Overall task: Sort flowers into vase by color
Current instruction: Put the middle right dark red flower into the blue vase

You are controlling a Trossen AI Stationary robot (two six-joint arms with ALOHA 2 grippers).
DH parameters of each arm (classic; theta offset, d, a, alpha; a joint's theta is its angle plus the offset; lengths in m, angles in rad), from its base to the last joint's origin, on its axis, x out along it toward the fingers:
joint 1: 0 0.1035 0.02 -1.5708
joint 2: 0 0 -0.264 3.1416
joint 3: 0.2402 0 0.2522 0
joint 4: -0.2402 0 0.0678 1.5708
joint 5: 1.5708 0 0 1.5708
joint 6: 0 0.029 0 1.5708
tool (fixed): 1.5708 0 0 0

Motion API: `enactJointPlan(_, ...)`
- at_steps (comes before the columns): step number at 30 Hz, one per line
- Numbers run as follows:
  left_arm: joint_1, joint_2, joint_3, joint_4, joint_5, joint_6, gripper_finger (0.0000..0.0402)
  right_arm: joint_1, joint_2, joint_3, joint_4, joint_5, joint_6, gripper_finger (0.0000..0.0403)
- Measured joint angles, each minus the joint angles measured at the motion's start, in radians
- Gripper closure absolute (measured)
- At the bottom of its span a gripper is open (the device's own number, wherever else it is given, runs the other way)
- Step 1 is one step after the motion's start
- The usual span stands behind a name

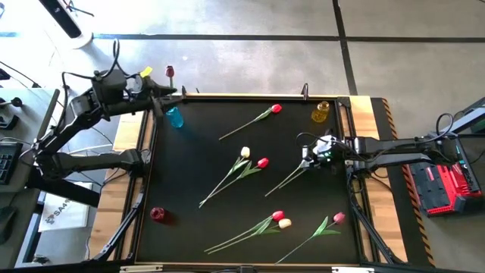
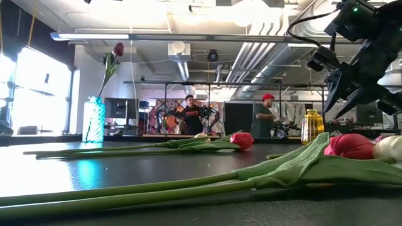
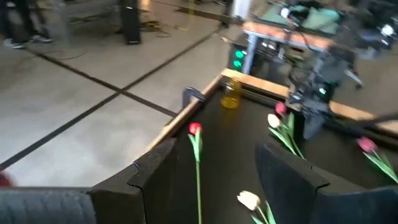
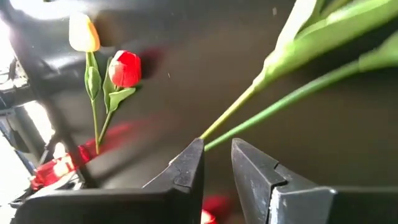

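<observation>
The right gripper (image 4: 216, 163) has its jaws narrowed around 2 thin green stems (image 4: 249, 118), not visibly clamped.

High view: it sits at 3 o'clock on the black tabletop (image 1: 204, 174); other artificial tulips (image 1: 261, 162) lie scattered. The left gripper (image 1: 168, 95), open, hovers at 11 o'clock above the blue glass vase (image 1: 174, 117).

Right wrist view: pinching both stems could lift mismatched colours.

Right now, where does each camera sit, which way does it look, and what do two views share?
High view: overhead, looking straight down on the table; both arms show.
Low view: table height, looking across flowers to the room; right gripper hangs above.
Left wrist view: past the left gripper, across the table.
Right wrist view: down past the right gripper at a green stem.
Shared: the yellow vase in high, low and left wrist views.
</observation>
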Motion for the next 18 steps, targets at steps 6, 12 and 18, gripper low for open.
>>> enactJointPlan(6, -0.049, 0.025, 0.0, 0.004, 0.042, 0.034, 0.0201, 0.02, 0.016, 0.0, 0.097, -0.078, 0.133, 0.0333)
enactJointPlan(12, -0.09, 0.057, 0.0, 0.003, 0.043, 0.078, 0.0201, 0.049, 0.118, 0.047, 0.2, -0.098, 0.179, 0.0333)
enactJointPlan(18, -0.092, 0.086, 0.0, 0.003, 0.041, 0.138, 0.0201, 0.052, 0.291, 0.21, 0.07, -0.164, -0.068, 0.0333)
